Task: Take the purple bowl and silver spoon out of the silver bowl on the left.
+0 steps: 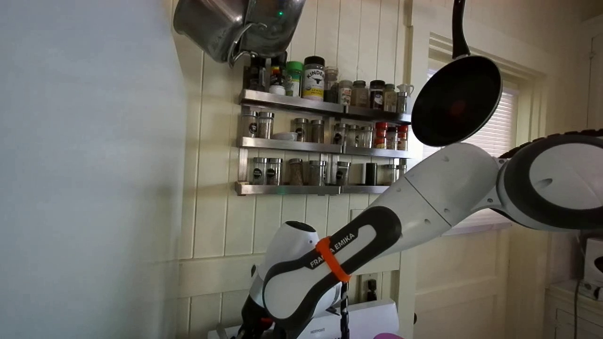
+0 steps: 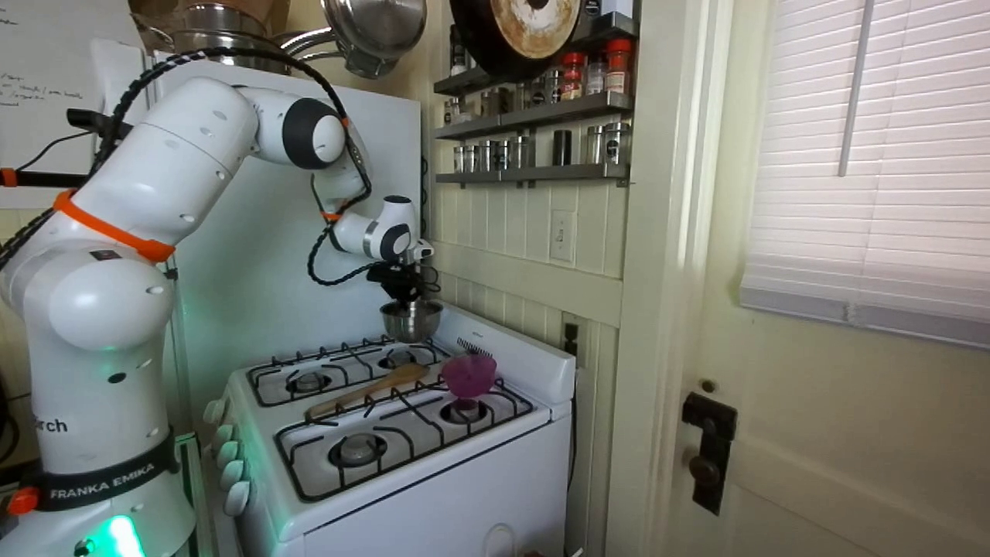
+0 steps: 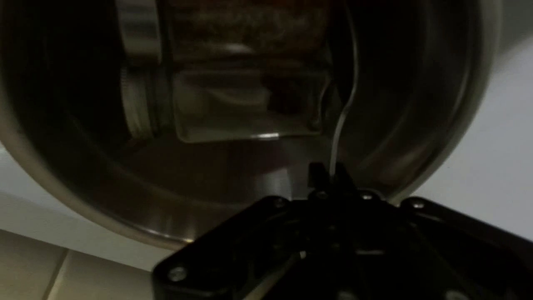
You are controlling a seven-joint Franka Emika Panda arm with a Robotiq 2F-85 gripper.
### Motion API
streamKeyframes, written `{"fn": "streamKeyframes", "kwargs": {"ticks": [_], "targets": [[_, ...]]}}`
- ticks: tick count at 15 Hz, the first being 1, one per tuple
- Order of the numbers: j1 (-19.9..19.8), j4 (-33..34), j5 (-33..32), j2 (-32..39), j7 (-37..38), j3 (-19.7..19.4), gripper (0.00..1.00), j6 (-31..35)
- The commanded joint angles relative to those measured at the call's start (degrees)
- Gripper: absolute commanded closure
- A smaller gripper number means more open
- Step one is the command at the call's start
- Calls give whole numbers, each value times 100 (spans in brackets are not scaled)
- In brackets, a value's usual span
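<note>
The silver bowl [image 2: 412,325] is at the far rear burner of the stove in an exterior view; its inner wall [image 3: 420,104] fills most of the wrist view. The silver spoon [image 3: 355,79] lies along the inside of the bowl, seen as a thin, edge-on strip. My gripper [image 3: 331,175] reaches into the bowl near its rim, its fingertips closed on the spoon's end. The gripper also shows above the bowl in an exterior view [image 2: 406,294]. The purple bowl [image 2: 469,376] sits outside, on the grate over the near rear burner; its top [image 1: 387,336] barely shows in an exterior view.
Inside the silver bowl lie a clear jar [image 3: 250,104] with a metal lid and a brown-filled jar [image 3: 245,29]. A wooden spoon [image 2: 402,376] lies across the stove [image 2: 433,472] between the grates. The stove's back panel [image 2: 510,344] rises behind the bowls. Pans and spice shelves [image 1: 292,145] are above.
</note>
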Motion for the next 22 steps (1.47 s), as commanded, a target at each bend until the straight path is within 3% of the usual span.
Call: {"fn": "streamKeyframes", "kwargs": {"ticks": [1,6,12,15,19,22], "targets": [[178,-502,-128,-672,331,-200,99,-144],[661,-1277,-818,-1713,1437,-841,99,-1],[1289,-2165,-2709,-2954,3667,-1627,99,-383],[905,-2654,-2849,-3483,4422,-1062,99,-1499],[635,-3150,-2063,-3855,4733,-504,99,-2670],[427,-3771,-1473,-4100,5199,-325,99,-2776]]}}
